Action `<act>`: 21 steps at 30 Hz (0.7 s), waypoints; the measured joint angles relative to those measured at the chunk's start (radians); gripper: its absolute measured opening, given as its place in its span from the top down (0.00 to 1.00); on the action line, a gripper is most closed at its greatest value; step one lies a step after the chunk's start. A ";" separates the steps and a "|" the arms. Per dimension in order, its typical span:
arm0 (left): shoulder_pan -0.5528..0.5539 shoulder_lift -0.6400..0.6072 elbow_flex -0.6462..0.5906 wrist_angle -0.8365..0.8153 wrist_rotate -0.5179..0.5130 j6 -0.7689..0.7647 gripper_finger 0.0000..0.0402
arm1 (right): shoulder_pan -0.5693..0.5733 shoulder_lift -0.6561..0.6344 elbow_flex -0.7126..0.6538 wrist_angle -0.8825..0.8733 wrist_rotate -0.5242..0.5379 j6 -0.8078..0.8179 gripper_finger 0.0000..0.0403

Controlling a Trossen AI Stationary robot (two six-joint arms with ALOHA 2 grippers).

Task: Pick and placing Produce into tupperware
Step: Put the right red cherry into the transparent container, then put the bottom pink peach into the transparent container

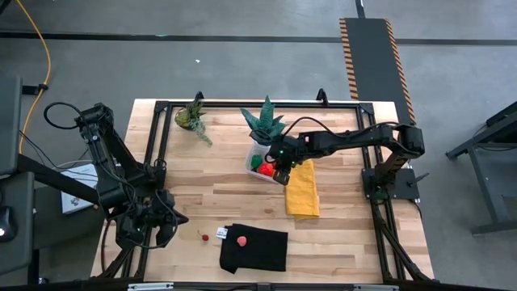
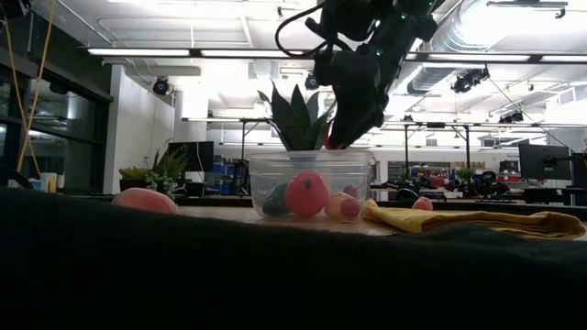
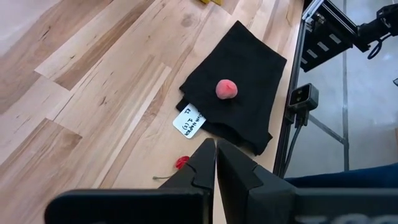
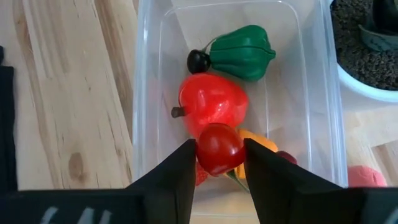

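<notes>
**Red ball over the box**

I had the right end effector (image 4: 219, 163) above the tupperware (image 1: 257, 157), which sat on the wooden counter (image 1: 202, 194) near the back, just beside a white plant pot (image 4: 367, 81). Its two fingers (image 4: 174, 171) were a little apart, with a small round red fruit (image 4: 219, 148) between them. The fruit touched both fingers, so I took it as held. It hung over the inside of the clear box.

Inside the box I saw a green pepper (image 4: 241, 53), a small dark ball (image 4: 198, 61) touching it, a big red piece (image 4: 211, 102) and something orange (image 4: 258, 140) under the held fruit. From the low camera the box (image 2: 312, 183) looked partly full, and the right arm came down from above it.

A yellow cloth (image 1: 302, 188) lay right beside the box. A pink piece (image 4: 365, 176) lay outside the box, near the pot.

My left end effector (image 3: 215, 163) was pressed tight together with nothing in it, waiting over the front left part of the counter. In front of it lay a black cloth (image 1: 254, 248) with a pink peach (image 3: 226, 89) on top. A white tag (image 3: 189, 120) poked out from the cloth edge, and a tiny red fruit with a stem (image 3: 181, 162) lay on the bare wood close by.

A second green plant (image 1: 192, 119) stood at the back left.
</notes>
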 joint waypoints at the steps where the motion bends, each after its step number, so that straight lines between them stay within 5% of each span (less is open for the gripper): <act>1: 0.000 0.000 0.000 -0.001 0.000 0.000 0.99 | -0.002 0.000 0.000 -0.002 0.000 0.000 0.69; 11: 0.000 0.000 0.000 -0.005 -0.002 0.001 0.99 | -0.013 0.000 0.000 -0.002 0.000 0.001 0.64; 21: 0.000 0.000 0.001 0.089 0.001 0.217 0.90 | 0.019 -0.022 0.000 -0.011 -0.084 0.088 0.64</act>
